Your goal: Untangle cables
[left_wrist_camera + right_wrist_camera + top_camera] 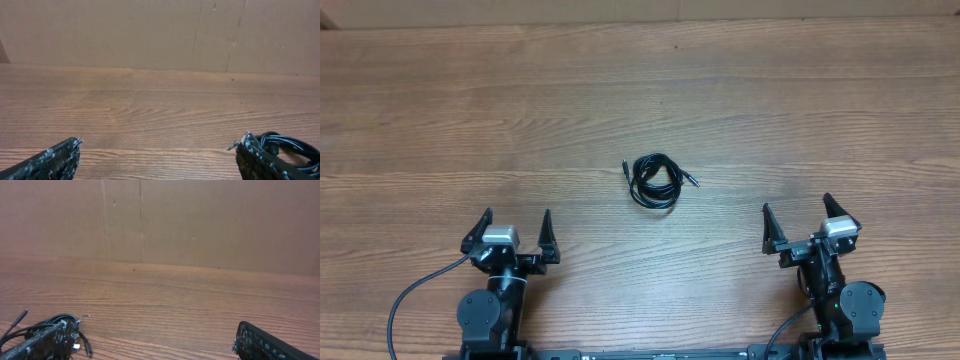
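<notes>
I see both arms sitting at the near edge of the table point(640, 80), one each side. On the near-left, the left gripper point(516, 213) has its jaws spread wide w/ nothing btwn them, just bare wood. The right gripper point(797, 203) on the near-right is the same: wide apart, empty, turned slightly off square. The cables point(655, 181) lie as one small black bundle of coiled loops approx mid-table, farther out than both grippers, roughly btwn them and well apart from each. One plug end pokes out at the bundle's far-left and another sticks out on its right side. I can't tell from overhead how many cords are in there or whether they're knotted. In the left wrist cam the bundle peeks out behind that gripper's right finger point(260, 160) at the lower-right corner, glossy loops only, no contact that I can see. In the right wrist cam it shows low-left behind the left finger point(45, 342), w/ a plug tip pointing up and right and a loose end trailing toward the cam. Finger pads on both look scuffed w/ pale flecks. A plain cardboard wall point(150, 30) closes off the far side of the table. A thicker black wire point(410, 295) loops off the left gripper, nowhere near the bundle.
</notes>
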